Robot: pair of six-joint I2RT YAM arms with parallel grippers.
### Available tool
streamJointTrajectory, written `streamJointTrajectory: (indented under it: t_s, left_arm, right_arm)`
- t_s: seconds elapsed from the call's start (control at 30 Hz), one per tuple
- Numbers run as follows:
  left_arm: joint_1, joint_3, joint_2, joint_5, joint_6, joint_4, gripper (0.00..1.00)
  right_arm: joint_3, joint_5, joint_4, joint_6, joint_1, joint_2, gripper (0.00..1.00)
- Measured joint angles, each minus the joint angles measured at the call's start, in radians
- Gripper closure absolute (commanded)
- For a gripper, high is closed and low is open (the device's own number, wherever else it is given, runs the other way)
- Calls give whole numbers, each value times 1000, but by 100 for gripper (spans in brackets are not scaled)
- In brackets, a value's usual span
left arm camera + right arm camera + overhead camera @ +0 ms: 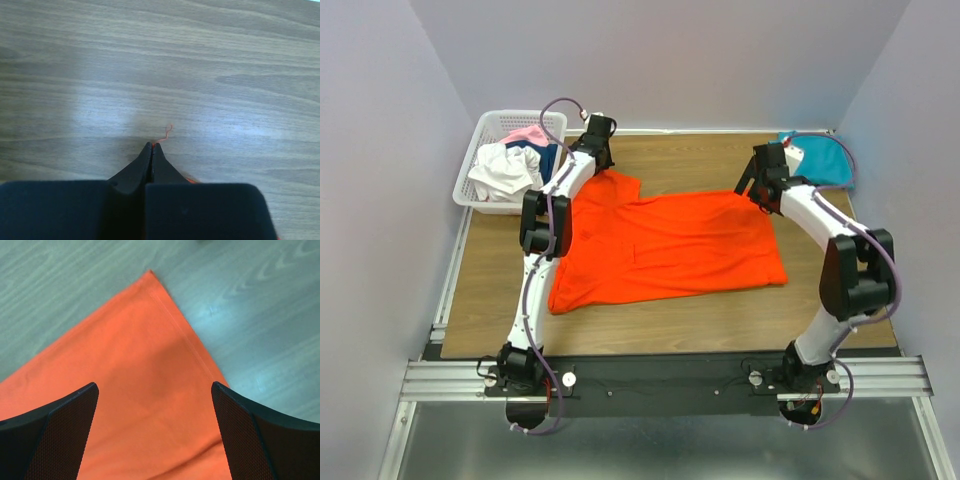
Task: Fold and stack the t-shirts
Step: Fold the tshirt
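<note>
The task is near its start: only the teal shirt is folded and nothing is stacked. The orange shirt (670, 245) lies spread flat on the table (500, 290), just right of the basket (495, 122) and a little nearer the arms, with one sleeve reaching toward the basket. No fold shows in it yet.

The left gripper (151, 146) sits at the shirt edge closest to the basket. Its jaws are pressed together with an orange thread sticking out at the tips and a sliver of orange beneath, so it seems to pinch that edge. The right gripper (153, 385) hangs over the shirt corner farthest from the basket, jaws wide apart, gripping nothing.

Left to do, as I judge it: fold this shirt, then those in the basket, and pile them all. The teal shirt (820, 160) lies folded well to the right of the basket, at the table's far corner. A white (500, 175), a pink (530, 133) and a navy (545, 158) shirt are crumpled inside the basket.

Nothing lies on the orange shirt; the teal one sits close behind the right arm's elbow and could get nudged.
</note>
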Motion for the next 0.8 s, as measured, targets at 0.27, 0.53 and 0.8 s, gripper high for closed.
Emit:
streamJointTrajectory:
  t_s: [0.27,0.53,0.8]
  left_arm:
    - [-14,-122,-89,15,5,14,100]
    - [-24,-259,-223,29,10,64,100]
    - [-29,-365,-304,51,14,119,100]
  right_arm:
    - [299,71,20,-14,-10,296,2]
    - [466,123,27,-77,-30,515,14]
    - [512,132,31,-113,-42,597,35]
